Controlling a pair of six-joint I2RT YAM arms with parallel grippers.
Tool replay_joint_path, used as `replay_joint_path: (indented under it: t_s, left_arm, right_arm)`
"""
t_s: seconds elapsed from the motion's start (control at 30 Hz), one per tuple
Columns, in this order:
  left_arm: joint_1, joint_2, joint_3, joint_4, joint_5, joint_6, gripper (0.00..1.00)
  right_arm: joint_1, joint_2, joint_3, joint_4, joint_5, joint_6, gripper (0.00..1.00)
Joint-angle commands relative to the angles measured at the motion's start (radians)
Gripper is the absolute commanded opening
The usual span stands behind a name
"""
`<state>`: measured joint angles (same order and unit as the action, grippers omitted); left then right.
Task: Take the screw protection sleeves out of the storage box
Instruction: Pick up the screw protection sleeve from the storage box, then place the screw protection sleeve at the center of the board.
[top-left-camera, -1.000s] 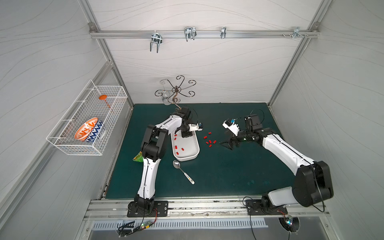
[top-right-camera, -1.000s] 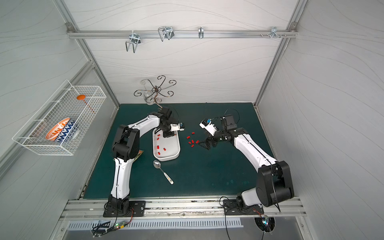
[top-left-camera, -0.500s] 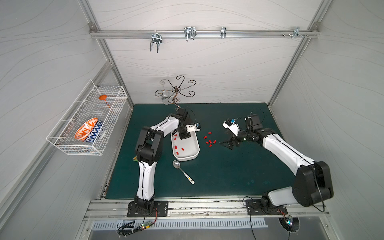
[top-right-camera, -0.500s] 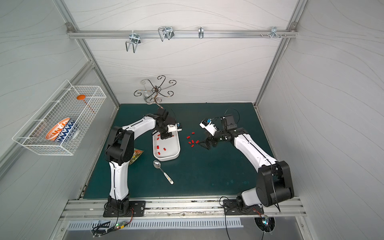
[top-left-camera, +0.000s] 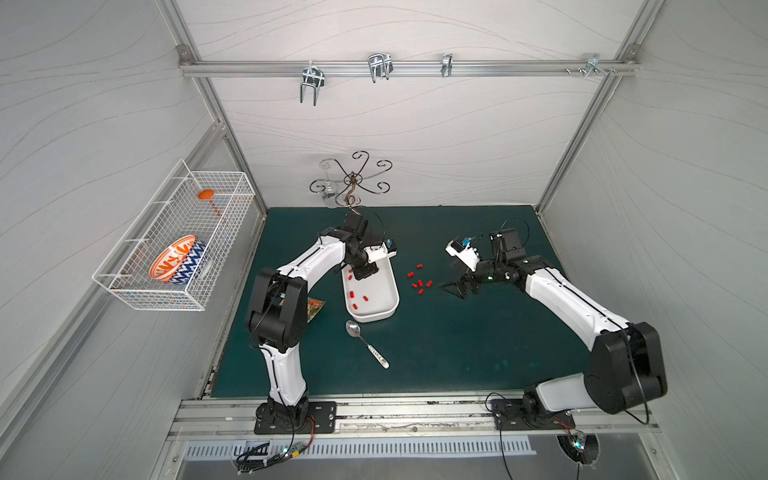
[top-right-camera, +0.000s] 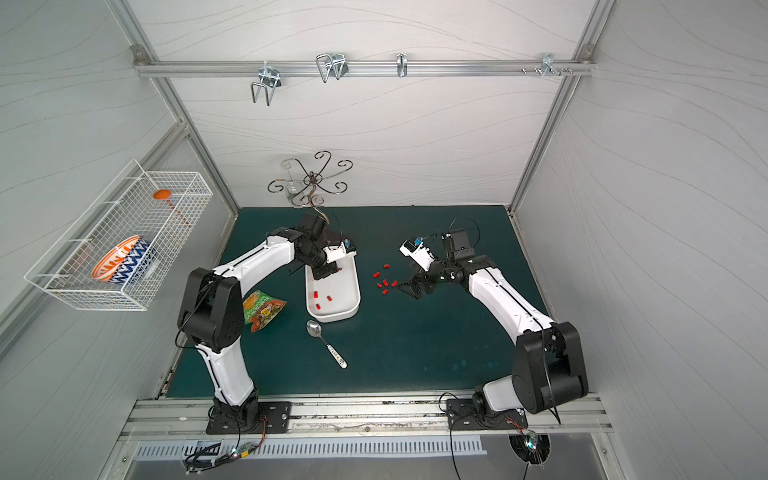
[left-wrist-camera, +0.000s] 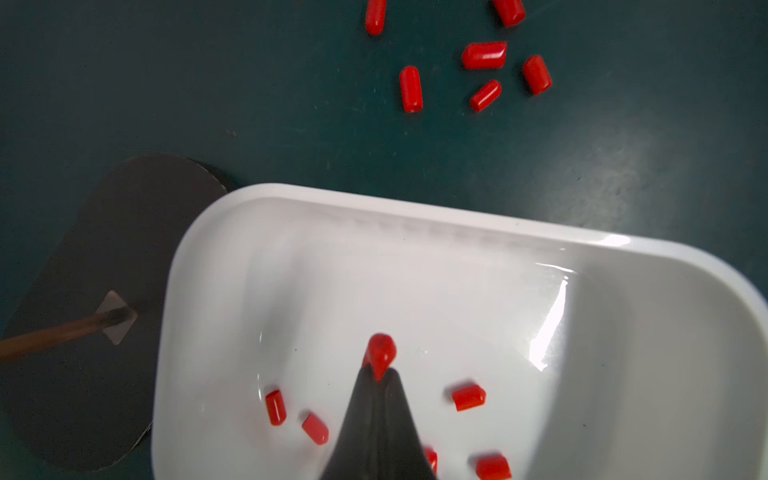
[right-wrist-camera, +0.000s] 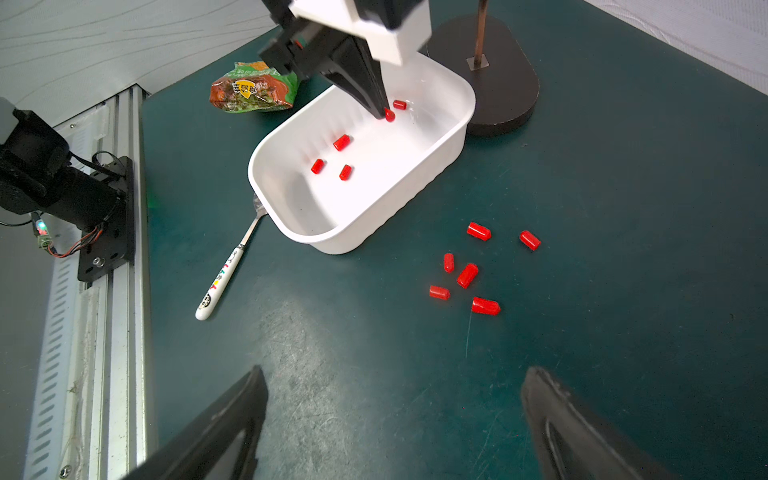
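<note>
While the left arm (top-left-camera: 316, 257) swung its elbow outward over the last second, I saw the left gripper (left-wrist-camera: 378, 372) stay pinched on one of the screw protection sleeves (left-wrist-camera: 380, 351) inside the storage box (left-wrist-camera: 415, 208); I judged it ready to carry out. I counted six on the mat (right-wrist-camera: 623, 208), five loose in the box, one held. The right gripper (right-wrist-camera: 392, 370) hung wide and empty. One spoon (right-wrist-camera: 222, 276) lay beside the box.

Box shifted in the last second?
No. In both top views the box has its near end at the same spot just behind the spoon as before.
</note>
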<state>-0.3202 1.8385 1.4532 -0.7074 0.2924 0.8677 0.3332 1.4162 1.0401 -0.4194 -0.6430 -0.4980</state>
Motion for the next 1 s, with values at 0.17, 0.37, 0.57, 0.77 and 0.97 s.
replay_joint_path:
  t_s: [0.17, 0.37, 0.57, 0.77, 0.97]
  left_arm:
    - [-0.027, -0.145, -0.025, -0.043, 0.096, -0.155, 0.0]
    - [-0.105, -0.162, 0.006, -0.046, 0.112, -0.204, 0.0]
    - [-0.196, -0.07, 0.099, -0.055, 0.098, -0.228, 0.0]
    - [-0.274, 0.051, 0.187, -0.054, 0.068, -0.223, 0.0]
    - [-0.309, 0.136, 0.235, -0.064, 0.042, -0.204, 0.0]
  right_arm:
    - [-0.031, -0.036, -0.008, -0.01, -0.009, 0.0, 0.99]
    - [-0.089, -0.062, -0.009, -0.005, -0.03, 0.021, 0.99]
    - [-0.177, -0.098, -0.009, -0.005, -0.055, 0.043, 0.99]
    - [-0.271, -0.096, 0.003, -0.017, -0.044, 0.053, 0.99]
    - [-0.31, -0.1, 0.008, -0.019, 0.003, 0.053, 0.99]
